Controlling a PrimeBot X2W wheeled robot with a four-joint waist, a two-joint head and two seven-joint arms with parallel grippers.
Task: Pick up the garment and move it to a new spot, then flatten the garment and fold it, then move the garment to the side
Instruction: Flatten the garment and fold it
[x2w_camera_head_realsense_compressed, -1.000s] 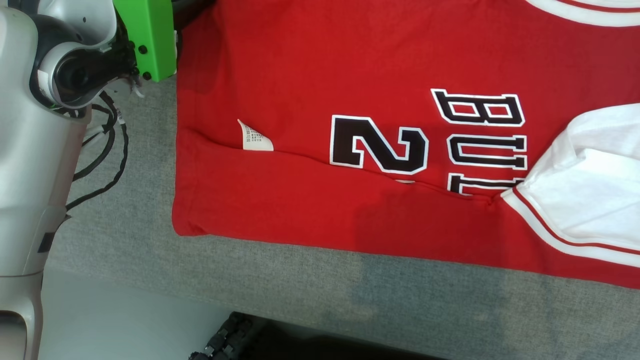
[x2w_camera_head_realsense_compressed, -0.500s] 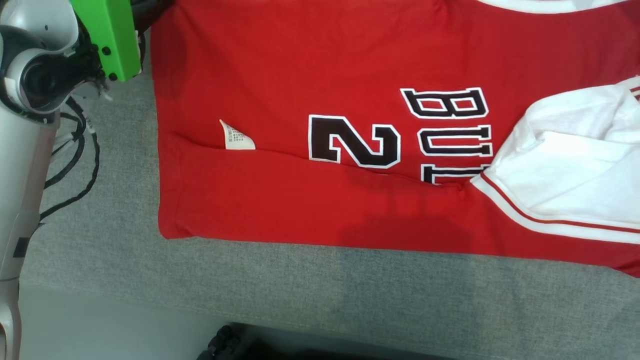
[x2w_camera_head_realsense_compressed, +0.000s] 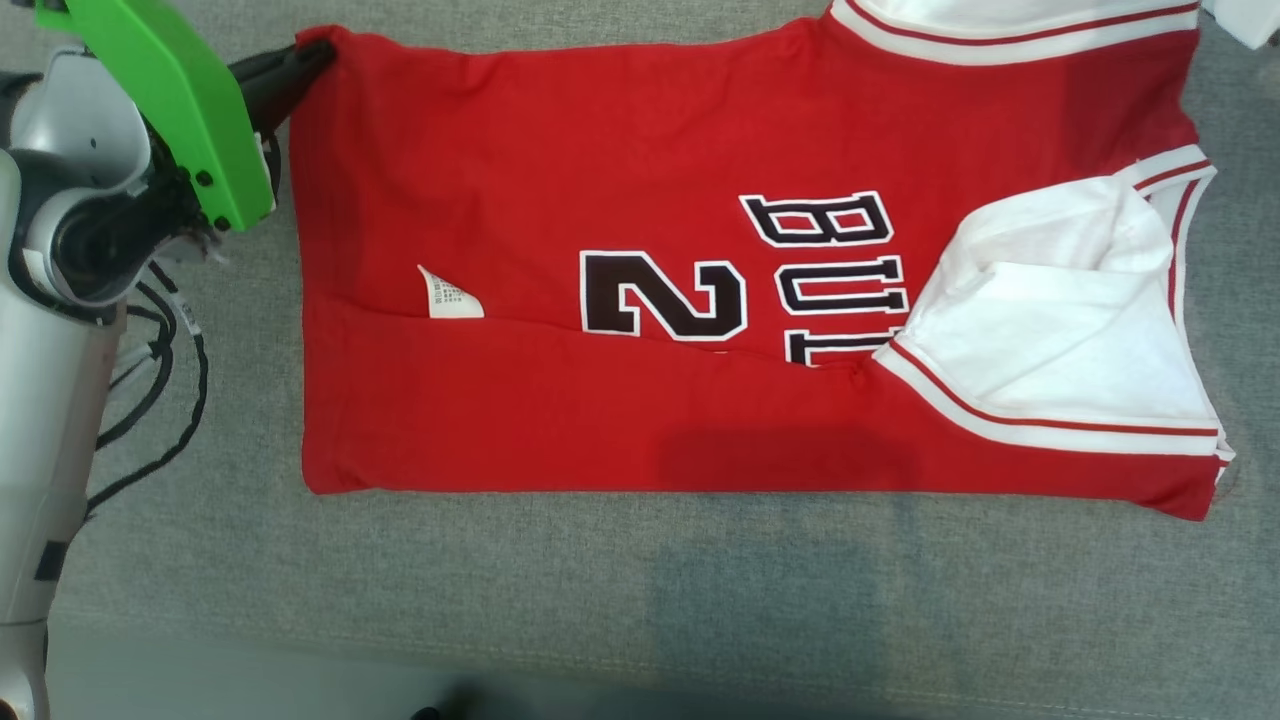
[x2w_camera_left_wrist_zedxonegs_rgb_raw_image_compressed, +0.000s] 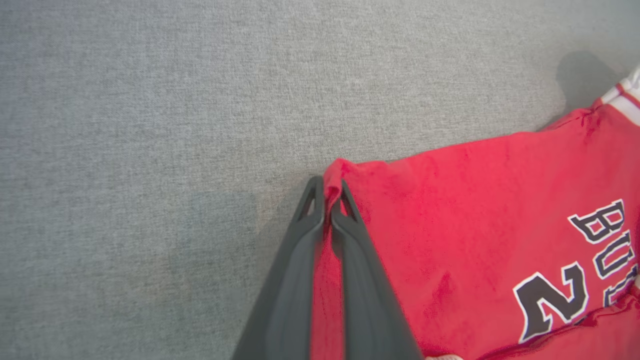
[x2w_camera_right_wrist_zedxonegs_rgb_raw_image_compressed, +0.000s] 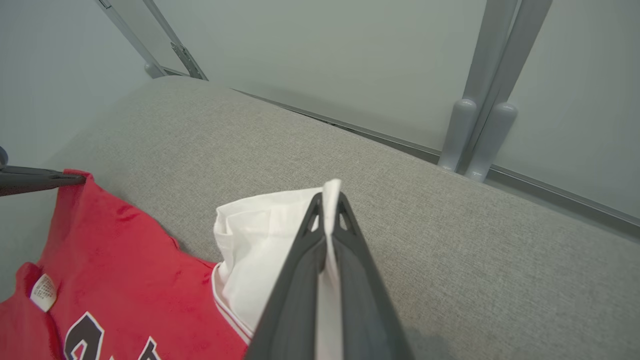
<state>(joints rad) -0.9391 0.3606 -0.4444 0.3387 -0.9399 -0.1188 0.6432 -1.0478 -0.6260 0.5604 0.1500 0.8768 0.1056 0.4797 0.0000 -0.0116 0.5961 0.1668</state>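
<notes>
The garment (x2w_camera_head_realsense_compressed: 640, 150) is a red jersey with black "2" and "BUL" lettering and white sleeves, lying on a grey padded surface with its near long edge folded over. My left gripper (x2w_camera_head_realsense_compressed: 315, 55) is shut on the jersey's far left corner, and red cloth shows pinched between its fingertips (x2w_camera_left_wrist_zedxonegs_rgb_raw_image_compressed: 328, 197). My right gripper (x2w_camera_right_wrist_zedxonegs_rgb_raw_image_compressed: 327, 200) is shut on an edge of white cloth (x2w_camera_right_wrist_zedxonegs_rgb_raw_image_compressed: 255, 240) at the jersey's far right end, lifted a little off the surface. The left gripper's fingers (x2w_camera_right_wrist_zedxonegs_rgb_raw_image_compressed: 40, 180) also show at the left edge of the right wrist view.
The grey padded surface (x2w_camera_head_realsense_compressed: 600, 600) ends at a front edge near the bottom of the head view. My left arm with its green block (x2w_camera_head_realsense_compressed: 170, 110) and black cables (x2w_camera_head_realsense_compressed: 160, 380) stands to the jersey's left. A pale wall with grey rails (x2w_camera_right_wrist_zedxonegs_rgb_raw_image_compressed: 480, 100) runs behind the surface.
The head camera has moved, so the whole picture shifted: the jersey's far edge, its right end and my left gripper's fingers have come into view. My left grip looks unchanged, and my right gripper has lifted the white cloth.
</notes>
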